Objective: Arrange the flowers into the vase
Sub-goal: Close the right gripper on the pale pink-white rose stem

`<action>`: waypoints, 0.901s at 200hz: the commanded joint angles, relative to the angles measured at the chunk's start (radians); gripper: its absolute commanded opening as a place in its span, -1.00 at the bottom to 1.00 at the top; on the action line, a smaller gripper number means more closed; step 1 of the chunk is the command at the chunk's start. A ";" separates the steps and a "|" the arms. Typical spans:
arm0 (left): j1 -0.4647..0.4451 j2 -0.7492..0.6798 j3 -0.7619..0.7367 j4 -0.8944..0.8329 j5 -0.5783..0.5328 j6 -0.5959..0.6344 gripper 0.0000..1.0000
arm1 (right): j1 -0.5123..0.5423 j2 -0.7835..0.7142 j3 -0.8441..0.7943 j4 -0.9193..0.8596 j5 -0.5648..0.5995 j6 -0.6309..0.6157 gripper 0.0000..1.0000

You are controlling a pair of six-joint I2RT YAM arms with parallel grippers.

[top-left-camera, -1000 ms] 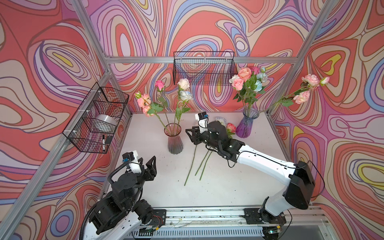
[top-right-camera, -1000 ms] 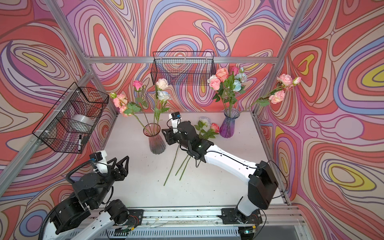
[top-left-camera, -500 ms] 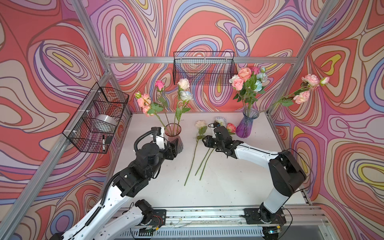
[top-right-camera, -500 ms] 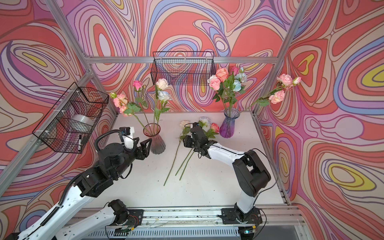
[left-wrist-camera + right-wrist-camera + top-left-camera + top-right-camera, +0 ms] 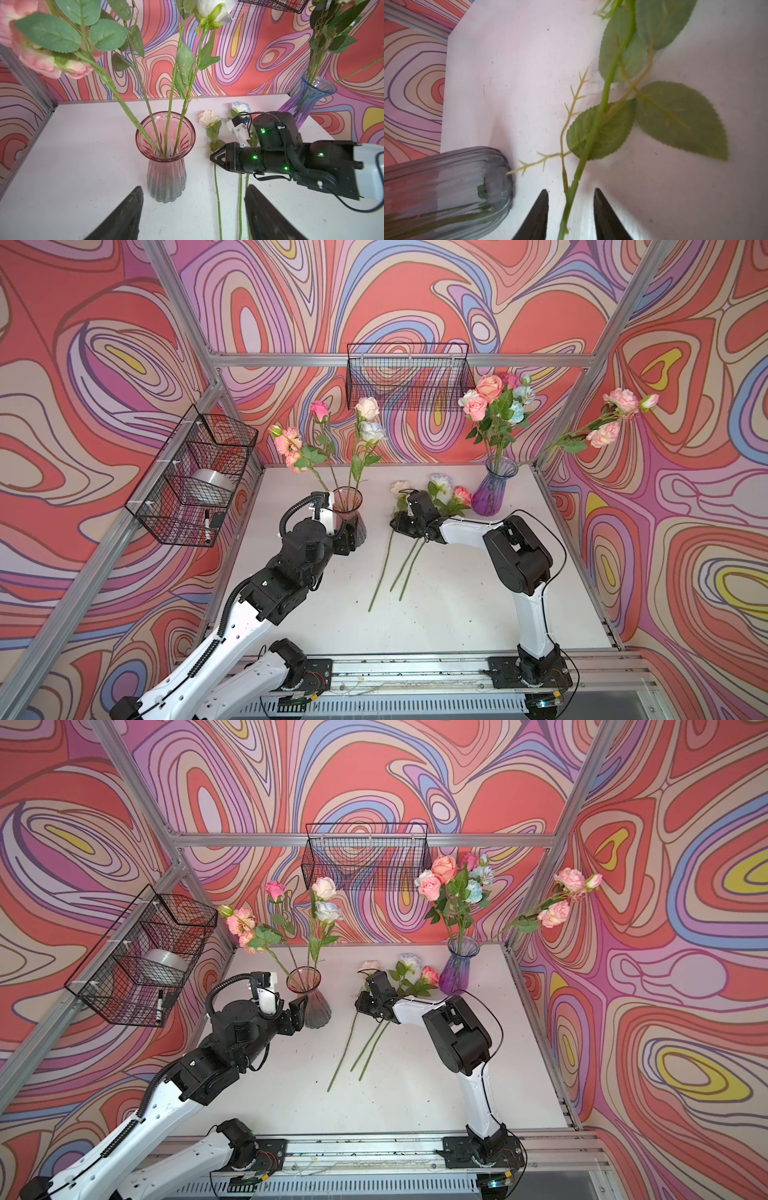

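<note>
Presently, my right gripper (image 5: 570, 190) sits low over the table (image 5: 508, 83) with its jaws at a narrow gap. One finger (image 5: 537, 216) stands on each side of a green stem (image 5: 591, 133), which passes between them clear of both, so nothing is gripped. Ahead of the fingertips the stem carries serrated leaves (image 5: 675, 116), and a bare pale leaf rib (image 5: 542, 161) reaches the foot of the pink vase (image 5: 446, 187). In both top views this stem leads to the cream rose (image 5: 400, 487), lying flat just beyond the gripper (image 5: 397, 524). A pale blue rose (image 5: 440, 480) and a coral rose (image 5: 462, 494) lie close on the side away from my other arm, their stems running back beneath my wrist. Further out on that side stands the purple vase (image 5: 492, 497), upright and holding a full bunch (image 5: 494, 406), with one long spray (image 5: 615, 414) leaning out sideways. My left gripper (image 5: 193, 187) is spread wide and holds nothing. The pink vase stands upright just at its fingertips, close beside one finger (image 5: 124, 218), with a sliver of table between them. Four standing flowers (image 5: 368, 407) rise from that vase above the gripper. The right gripper and the loose stems lie just past my other finger (image 5: 268, 216).
</note>
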 commanded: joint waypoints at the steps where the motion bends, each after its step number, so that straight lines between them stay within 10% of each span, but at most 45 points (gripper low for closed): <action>1: 0.004 -0.048 -0.009 0.023 -0.039 0.002 0.54 | -0.013 0.031 0.039 0.012 -0.029 0.025 -0.37; 104: 0.083 -0.055 -0.051 0.080 -0.016 -0.036 0.54 | -0.067 0.052 0.042 0.115 -0.127 0.087 -0.94; 180: 0.132 -0.043 -0.054 0.086 0.044 -0.068 0.52 | -0.066 -0.095 -0.059 0.195 -0.125 0.073 -1.00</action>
